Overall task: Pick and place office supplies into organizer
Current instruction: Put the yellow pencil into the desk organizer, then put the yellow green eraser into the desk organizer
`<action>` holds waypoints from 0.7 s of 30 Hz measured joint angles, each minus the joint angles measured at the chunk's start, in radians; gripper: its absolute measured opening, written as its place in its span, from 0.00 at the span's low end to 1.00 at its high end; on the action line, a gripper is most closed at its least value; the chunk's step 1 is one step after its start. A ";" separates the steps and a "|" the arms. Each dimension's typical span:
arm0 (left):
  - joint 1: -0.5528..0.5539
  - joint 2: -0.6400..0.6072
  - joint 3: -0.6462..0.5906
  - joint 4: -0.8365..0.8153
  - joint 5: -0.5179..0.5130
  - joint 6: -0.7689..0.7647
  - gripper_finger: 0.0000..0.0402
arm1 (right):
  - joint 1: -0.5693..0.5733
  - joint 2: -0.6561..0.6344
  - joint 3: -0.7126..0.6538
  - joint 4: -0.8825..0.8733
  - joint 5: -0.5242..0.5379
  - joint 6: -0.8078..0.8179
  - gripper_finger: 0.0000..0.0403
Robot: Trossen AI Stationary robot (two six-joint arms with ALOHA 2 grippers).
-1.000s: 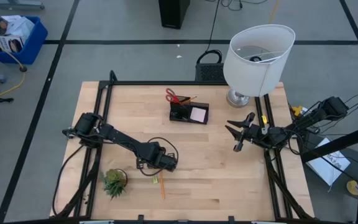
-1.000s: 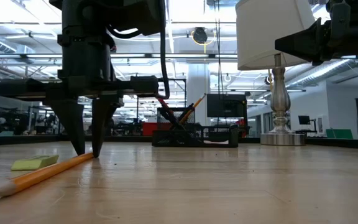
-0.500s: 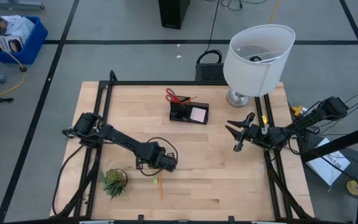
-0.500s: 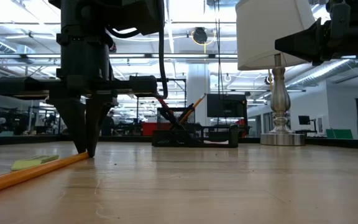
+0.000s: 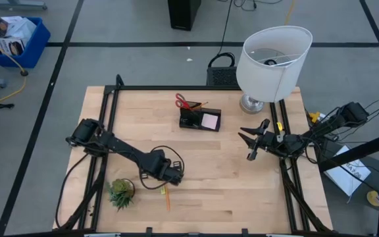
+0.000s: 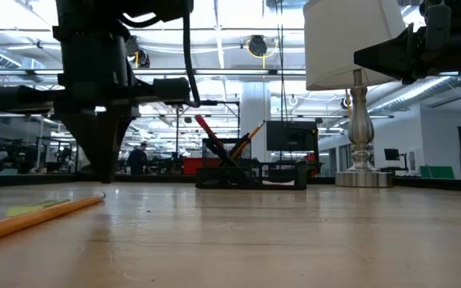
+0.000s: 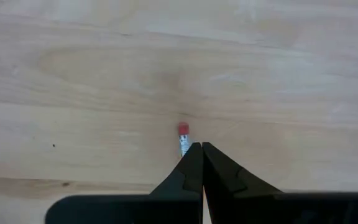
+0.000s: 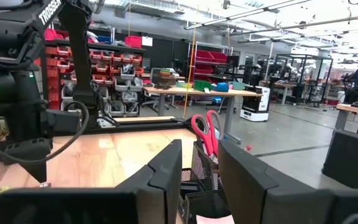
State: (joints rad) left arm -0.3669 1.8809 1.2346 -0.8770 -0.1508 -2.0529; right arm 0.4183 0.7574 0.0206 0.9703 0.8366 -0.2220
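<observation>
Pencil (image 5: 166,197) lies on the near half of the table (image 5: 242,191), its eraser end just below my left gripper (image 7: 201,149), fingers fully closed and empty. Risk, as I judge it: with a hold so close to the end, the long shaft may droop, swing or slip out on lifting. Potted plant (image 5: 120,191) stands just beside; a swing could clip it. Organizer (image 5: 201,120) is well apart, with bare wood between. My right gripper (image 5: 251,143) hangs narrowly parted, empty, near the lamp (image 5: 272,60).
</observation>
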 joint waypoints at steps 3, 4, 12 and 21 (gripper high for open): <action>0.000 -0.001 0.000 0.000 0.000 0.008 0.00 | 0.000 0.000 0.000 -0.002 0.000 0.000 0.25; 0.000 -0.004 0.000 0.003 -0.001 0.013 0.00 | 0.000 0.000 0.000 -0.003 0.000 0.000 0.25; -0.023 -0.005 0.002 0.116 -0.146 0.473 0.01 | 0.000 0.000 0.000 -0.008 0.000 0.000 0.25; -0.073 -0.005 0.002 0.318 -0.368 1.340 0.02 | 0.000 0.000 0.000 -0.011 0.000 0.000 0.25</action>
State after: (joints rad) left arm -0.4396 1.8755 1.2366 -0.5591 -0.5189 -0.7132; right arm 0.4186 0.7578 0.0208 0.9596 0.8364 -0.2218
